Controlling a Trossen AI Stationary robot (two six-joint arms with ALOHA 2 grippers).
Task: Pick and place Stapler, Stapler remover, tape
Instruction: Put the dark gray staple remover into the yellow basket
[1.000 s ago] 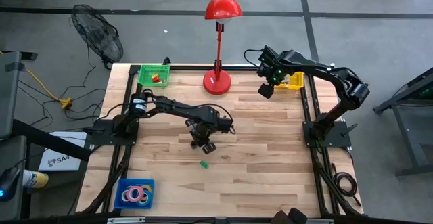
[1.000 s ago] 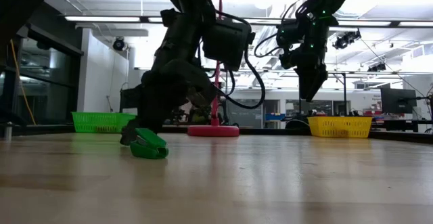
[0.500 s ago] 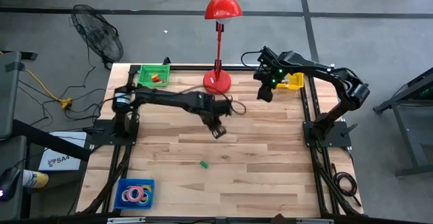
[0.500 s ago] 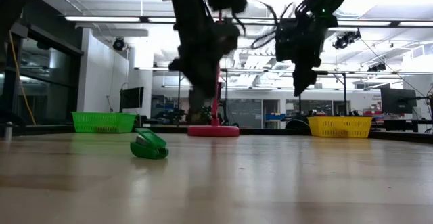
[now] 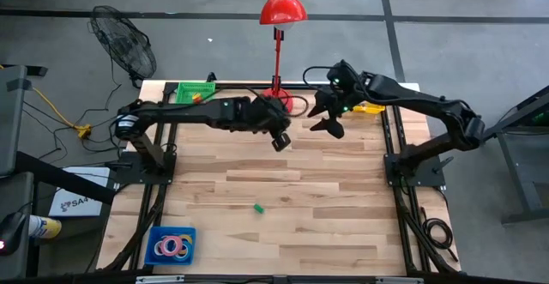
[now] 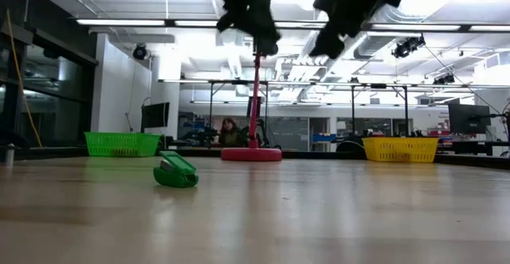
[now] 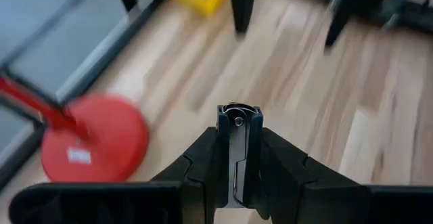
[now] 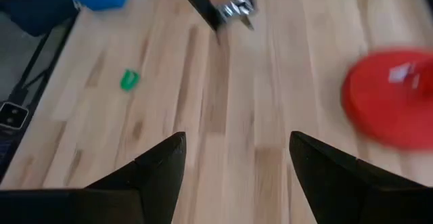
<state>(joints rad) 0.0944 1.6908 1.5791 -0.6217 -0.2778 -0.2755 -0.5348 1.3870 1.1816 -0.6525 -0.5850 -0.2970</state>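
Overhead, the left hand [image 7: 235, 158] clenches a slim black-and-chrome stapler [image 7: 236, 149] near the red lamp base [image 5: 276, 104]; the right hand [image 8: 233, 163] hangs released above the wooden table [image 5: 343, 207].

The middle and near half of the wooden table [image 5: 343, 207] lie mostly bare, broken only by a small green stapler remover [image 5: 257, 207] near the centre. At the far edge, the red lamp [image 5: 276, 102] base and pole stand between a green basket [image 5: 196, 93] and a yellow basket [image 5: 371, 105]. Both arms crowd the air just in front of the lamp, close together. A blue tray [image 5: 171, 245] holding tape [image 5: 170, 246] fills the near left corner.
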